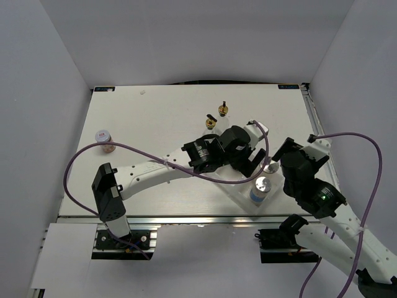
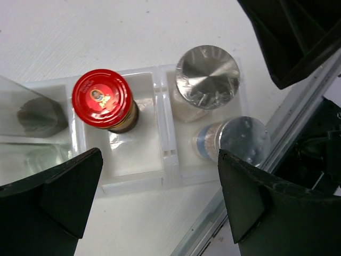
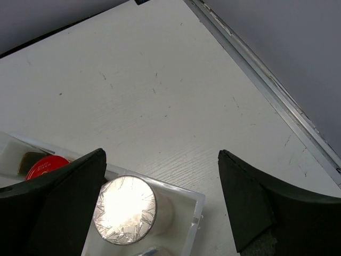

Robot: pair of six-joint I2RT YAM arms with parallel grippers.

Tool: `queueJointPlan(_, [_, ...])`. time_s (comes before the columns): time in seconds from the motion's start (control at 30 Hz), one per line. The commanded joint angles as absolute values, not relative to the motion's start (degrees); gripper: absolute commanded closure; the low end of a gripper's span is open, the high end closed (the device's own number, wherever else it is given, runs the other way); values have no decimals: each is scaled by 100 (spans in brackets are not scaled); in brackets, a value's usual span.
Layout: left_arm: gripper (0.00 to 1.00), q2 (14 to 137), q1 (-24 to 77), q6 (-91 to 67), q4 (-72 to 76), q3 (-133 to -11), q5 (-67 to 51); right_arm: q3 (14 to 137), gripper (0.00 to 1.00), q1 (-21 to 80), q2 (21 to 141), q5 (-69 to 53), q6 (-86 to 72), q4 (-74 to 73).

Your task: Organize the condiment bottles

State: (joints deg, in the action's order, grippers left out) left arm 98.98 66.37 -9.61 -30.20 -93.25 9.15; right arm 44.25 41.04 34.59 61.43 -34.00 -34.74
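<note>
Presently found the left gripper [image 2: 160,157] poised directly above the white tray [image 2: 133,184], fingers spread wide and pinching nothing. Found the right gripper [image 3: 160,154] likewise spread and empty, hanging just past the tray's end.

Recorded five containers standing inside the tray: red-lidded jar [image 2: 101,98] upright in the middle compartment; silver-capped shaker [image 2: 208,69] and blue-labelled bottle [image 2: 234,140] side by side in the end compartment next to it; nearer gold-spouted bottle [image 1: 211,122] and farther gold-spouted bottle [image 1: 223,110] close together in the other end compartment. Recorded one more outside the tray: pale-lidded jar [image 1: 103,139] well apart from the tray to its left.

Judged the task mostly done, with the jar standing free in its place and no fresh pickup begun. Judged the next move to call for a straight lift clear of the red lid, then a reach to the pale-lidded jar, closing on the body below the lid and keeping it upright.

Noted the one outside container in the top view only, which hid the red-lidded jar beneath the left wrist. Noted the partitions and the jar's compartment in the left wrist view only, and there too the glass bodies of the gold-spouted bottles in the other end compartment. Noted, in the right wrist view, the shaker's cap and a sliver of red lid.
</note>
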Motion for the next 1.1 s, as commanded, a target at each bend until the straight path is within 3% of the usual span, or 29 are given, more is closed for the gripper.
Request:
queueJointPlan(0.0, [2,9231,6592,-1203,-3085,-9256,1703,4491,11,4034,3568,6144,-3279,-3077])
queueJointPlan(0.2, [2,8237,5322,-2380,-3251,-8351,2740,4500,11,3297,4077,4924,-2769,-2409])
queueJointPlan(0.3, [2,7674,4800,-3083,-3743,-7990,3967,4667,11,2814,4464,4501,-2655,-2233])
queueJointPlan(0.37, [2,7279,4449,-3504,-3954,-7675,4122,4781,11,2402,4745,4133,-2523,-2084])
queueJointPlan(0.5, [2,6900,2705,-3911,-4184,-7113,4052,4992,11,1522,5193,3482,-2347,-1793])
queueJointPlan(0.6, [2,6987,1325,-3990,-3931,-6726,3394,5220,11,959,5598,2858,-2277,-1758])
queueJointPlan(0.77, [2,7557,-224,-4096,-3071,-6399,2842,5528,11,660,6213,2795,-2145,-1723])
queueJointPlan(1.07, [2,8947,-685,-3762,-2532,-6873,3059,5458,11,527,6565,2716,-1926,-1415])
